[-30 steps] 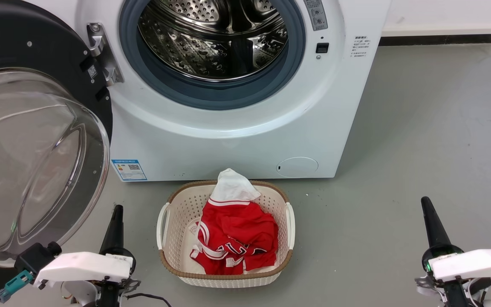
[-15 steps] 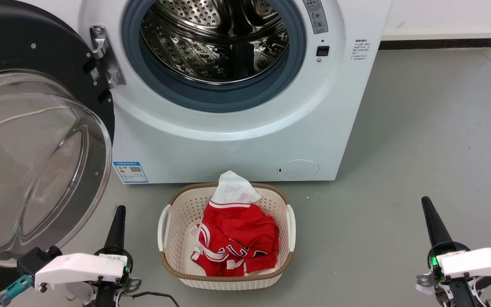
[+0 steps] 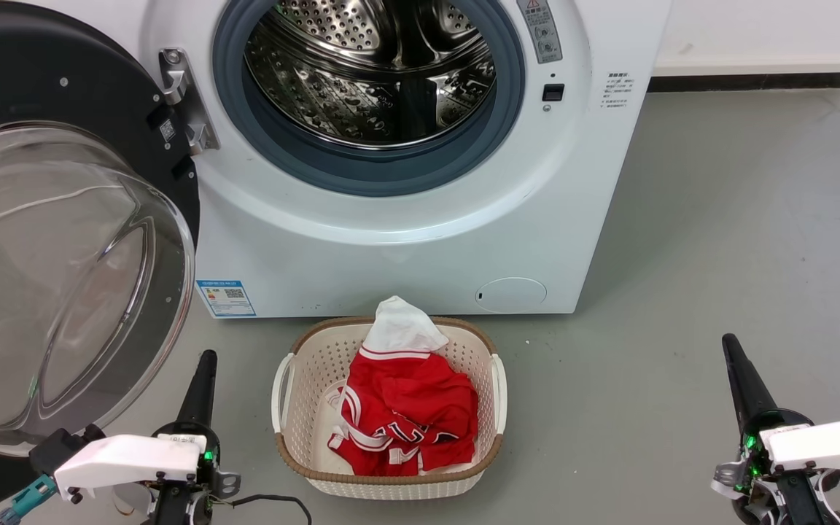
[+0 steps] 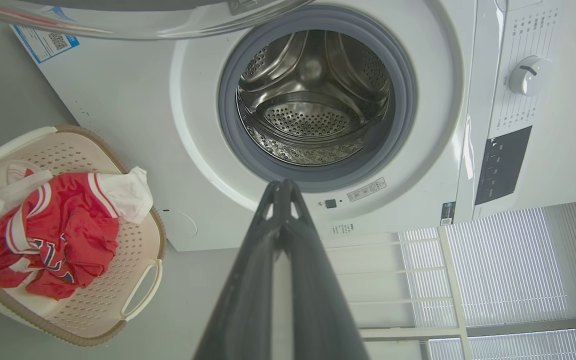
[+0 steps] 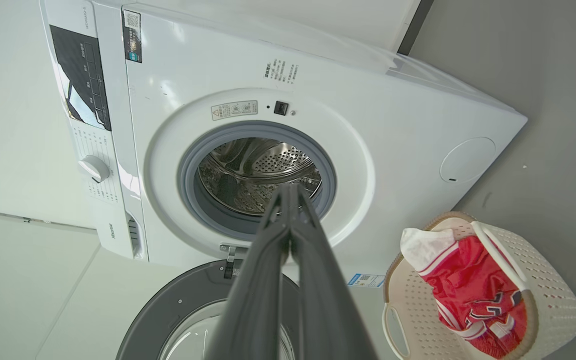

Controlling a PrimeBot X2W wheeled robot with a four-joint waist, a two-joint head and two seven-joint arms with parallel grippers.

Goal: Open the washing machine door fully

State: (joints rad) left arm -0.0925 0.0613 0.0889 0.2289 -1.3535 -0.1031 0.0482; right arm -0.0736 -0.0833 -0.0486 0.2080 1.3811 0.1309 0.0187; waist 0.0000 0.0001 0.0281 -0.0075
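At the left of the head frame the washing machine door [image 3: 63,255] hangs swung wide off the washing machine [image 3: 405,248], leaving the drum mouth bare. Over the last second the whole picture slid slightly downward; I read that as my camera moving, since the door kept its angle at the hinge [image 3: 185,102]. I judge the opening done or nearly so. Left gripper [image 3: 206,361] and right gripper [image 3: 730,346] sit low, fingers pressed together, holding nothing. The door's left rim is cut off, so I cannot tell whether it has reached its stop.

Grey floor [image 3: 719,219] bears the washing machine [image 3: 405,255]; a cream laundry basket [image 3: 391,487] sits before it.
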